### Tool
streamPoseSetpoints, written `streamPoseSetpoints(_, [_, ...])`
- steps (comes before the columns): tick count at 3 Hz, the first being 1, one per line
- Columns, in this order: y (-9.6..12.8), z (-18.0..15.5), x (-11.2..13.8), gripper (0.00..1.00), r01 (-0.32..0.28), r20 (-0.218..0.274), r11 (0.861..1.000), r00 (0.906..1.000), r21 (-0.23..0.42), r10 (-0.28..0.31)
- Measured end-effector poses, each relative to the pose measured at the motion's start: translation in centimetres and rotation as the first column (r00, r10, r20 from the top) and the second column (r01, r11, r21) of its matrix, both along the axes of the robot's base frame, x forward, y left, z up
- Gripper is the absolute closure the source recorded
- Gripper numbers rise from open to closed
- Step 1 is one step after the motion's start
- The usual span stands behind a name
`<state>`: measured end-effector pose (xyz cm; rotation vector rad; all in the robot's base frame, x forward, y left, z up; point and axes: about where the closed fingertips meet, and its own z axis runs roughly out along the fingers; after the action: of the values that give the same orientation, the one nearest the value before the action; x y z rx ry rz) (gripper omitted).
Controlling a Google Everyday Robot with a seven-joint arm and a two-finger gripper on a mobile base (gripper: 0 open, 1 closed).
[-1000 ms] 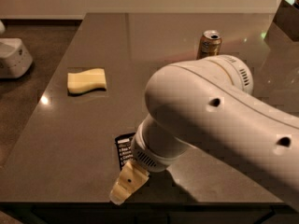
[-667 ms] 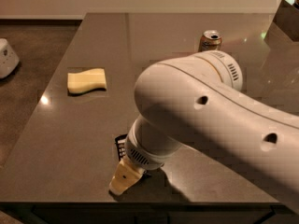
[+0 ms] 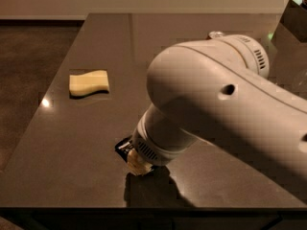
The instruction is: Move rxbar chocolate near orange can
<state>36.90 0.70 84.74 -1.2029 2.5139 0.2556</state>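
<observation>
The desk [image 3: 86, 128] is a dark grey, glossy slab that fills most of the view, with its near edge running along the bottom. A small bright light reflection sits on its left side.

The robot arm [image 3: 225, 104] is a thick white housing that enters from the right and covers the centre and right of the desk. It ends in a ribbed cylindrical wrist pointing down and left, toward the near edge.

The pale yellow wavy sponge [image 3: 89, 83] lies flat on the left part of the desk, well apart from the arm.

The rxbar chocolate [image 3: 123, 147] is tilted up between the fingers near the near edge, left of centre. Only a black corner shows beside the wrist; the rest is hidden under the arm.

The hand [image 3: 136, 163] is low over the desk, directly at the rxbar chocolate. Only a pale tip shows below the wrist. Whether the hand is apart, together or clamped on the bar cannot be told.

The orange can [image 3: 216, 34] stands at the far side, right of centre. Only its silver top shows above the arm. It is well apart from the rxbar chocolate.
</observation>
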Motion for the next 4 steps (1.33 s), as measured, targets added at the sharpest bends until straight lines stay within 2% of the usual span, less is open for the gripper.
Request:
streamPoseSetpoints(1, [-2.2,0.7,1.4,0.96,0.064,0.005,0.998,0.9979,0.014,-0.065])
streamPoseSetpoints(2, [-4.6,1.9,3.7,1.00,0.122,0.020,0.993,0.9923,0.006,-0.122])
streamPoseSetpoints(3, [-6.7,3.1,6.8,1.00,0.162,0.047,0.987,0.9858,-0.008,-0.161])
streamPoseSetpoints(4, [-9.3,5.4,11.0,1.00,0.204,0.113,0.979,0.9730,-0.014,-0.202])
